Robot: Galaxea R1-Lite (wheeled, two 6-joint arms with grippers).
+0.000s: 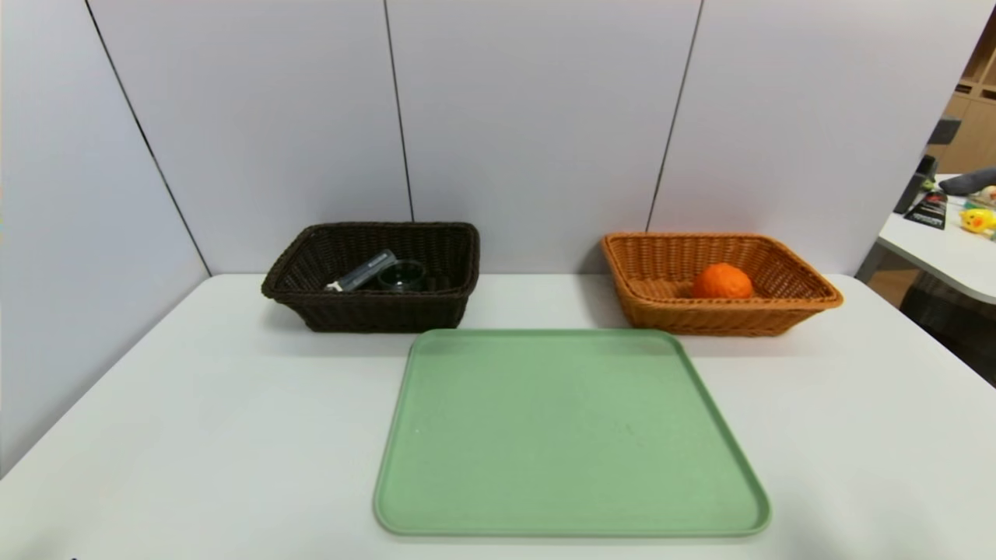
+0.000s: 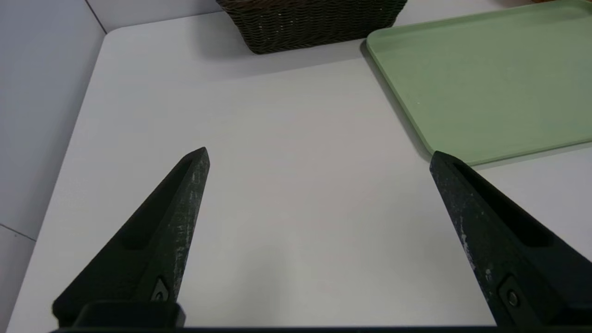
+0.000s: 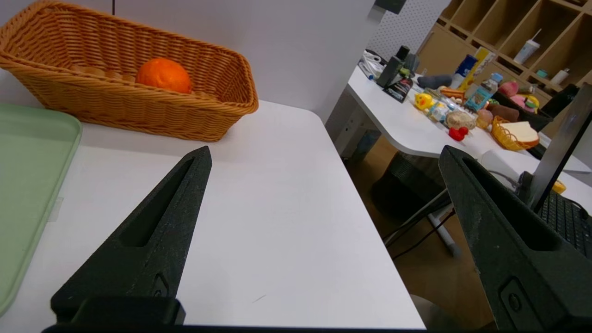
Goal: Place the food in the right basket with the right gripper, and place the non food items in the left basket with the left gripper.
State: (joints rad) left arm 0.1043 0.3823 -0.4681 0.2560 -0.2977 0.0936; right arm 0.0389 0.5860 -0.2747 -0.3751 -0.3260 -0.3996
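the flat pale green plastic tray [image 1: 572, 435] at the worktop's near edge lies bare. both grippers' jaws stand apart, holding nothing. the bumpy round orange fruit [image 1: 723, 281], likely firm and light, best gripped across its middle, sits in the orange-tan wicker basket [image 1: 794, 311] by the far edge.

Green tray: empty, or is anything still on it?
Empty. In the head view the green tray shows only bare surface; the orange fruit lies in the orange-tan basket.

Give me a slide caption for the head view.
Orange fruit in tan basket, dark dish in brown basket, green tray bare.
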